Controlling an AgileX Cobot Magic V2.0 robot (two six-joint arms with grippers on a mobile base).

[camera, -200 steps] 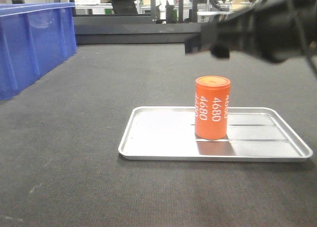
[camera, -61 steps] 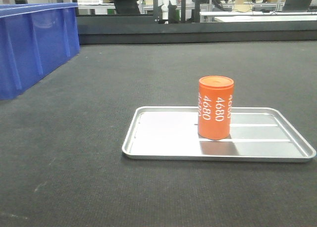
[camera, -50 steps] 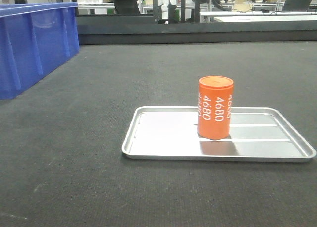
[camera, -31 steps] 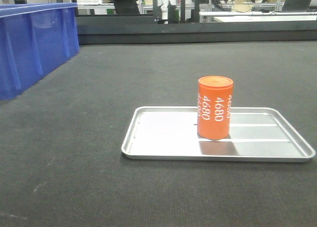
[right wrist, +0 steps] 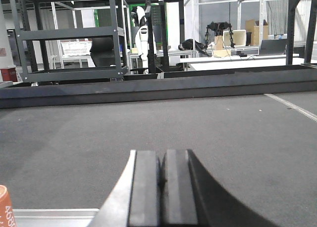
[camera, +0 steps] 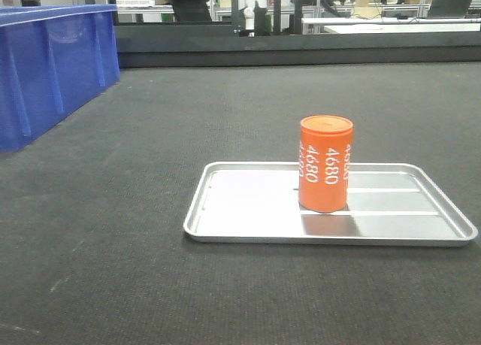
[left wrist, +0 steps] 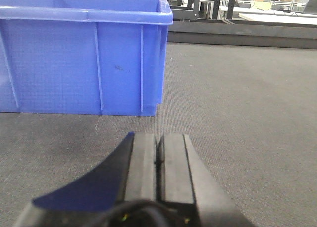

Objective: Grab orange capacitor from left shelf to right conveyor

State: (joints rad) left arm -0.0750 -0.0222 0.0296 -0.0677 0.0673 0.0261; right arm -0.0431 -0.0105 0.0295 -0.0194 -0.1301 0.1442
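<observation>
The orange capacitor (camera: 325,164) stands upright in a shallow silver tray (camera: 248,217) that lies on the dark felt-like conveyor belt (camera: 188,119). Its edge shows at the bottom left of the right wrist view (right wrist: 4,207), beside the tray rim (right wrist: 54,216). My right gripper (right wrist: 161,160) is shut and empty, to the right of the capacitor and apart from it. My left gripper (left wrist: 158,140) is shut and empty above the belt (left wrist: 237,118), facing a blue bin. The left shelf is out of view. Neither gripper shows in the front view.
A blue plastic bin (camera: 45,67) stands at the left of the belt, close in front of the left gripper (left wrist: 84,54). A dark raised edge (camera: 301,55) bounds the belt's far side. Grey racks (right wrist: 69,34) and benches stand beyond.
The dark arm that hung over the capacitor at the upper right 3.3 s ago has left the front view. The capacitor and tray have stayed in place.
</observation>
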